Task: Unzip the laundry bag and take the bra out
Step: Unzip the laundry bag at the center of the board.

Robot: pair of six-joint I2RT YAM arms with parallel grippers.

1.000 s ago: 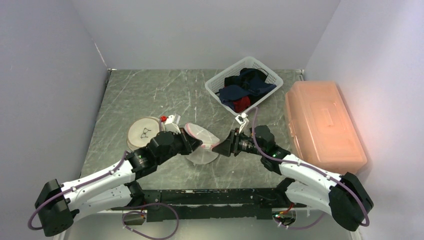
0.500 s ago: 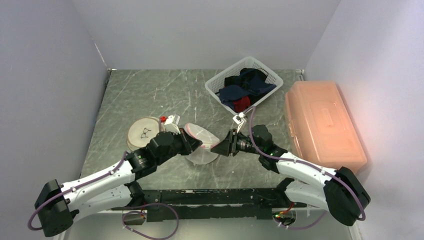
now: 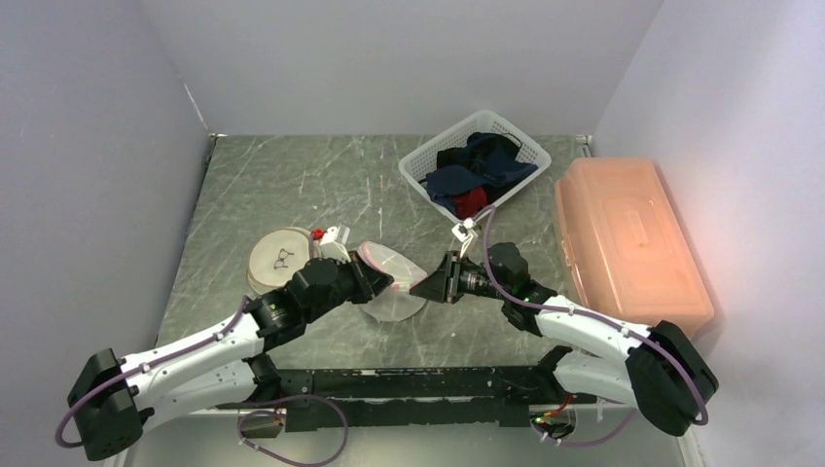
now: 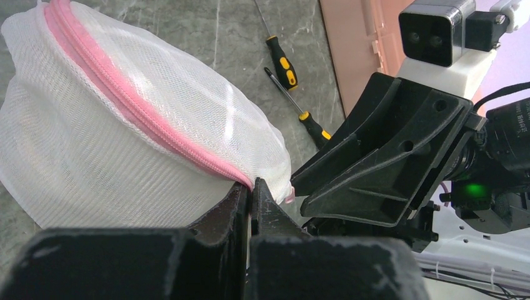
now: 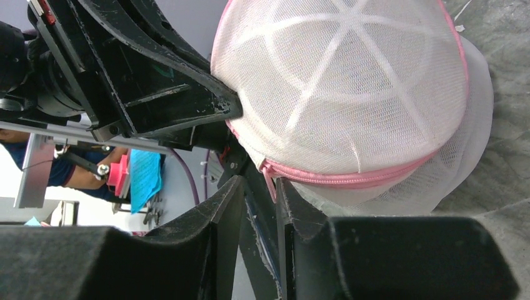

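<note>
From above, the white mesh dome-shaped laundry bag (image 3: pixel 397 300) lies mid-table between your pincers, with the left gripper (image 3: pixel 381 282) on one side and the right gripper (image 3: pixel 422 288) on the other. Expect it to be light, soft and floppy, so it will follow any pull unless anchored.

In the left wrist view, your left jaws are clamped on the mesh right at the pink zipper (image 4: pixel 144 125).

In the right wrist view, the right jaws stand narrowly apart with the small pink pull tab (image 5: pixel 269 181) between their tips. Take hold there. I cannot tell whether they touch it.
</note>
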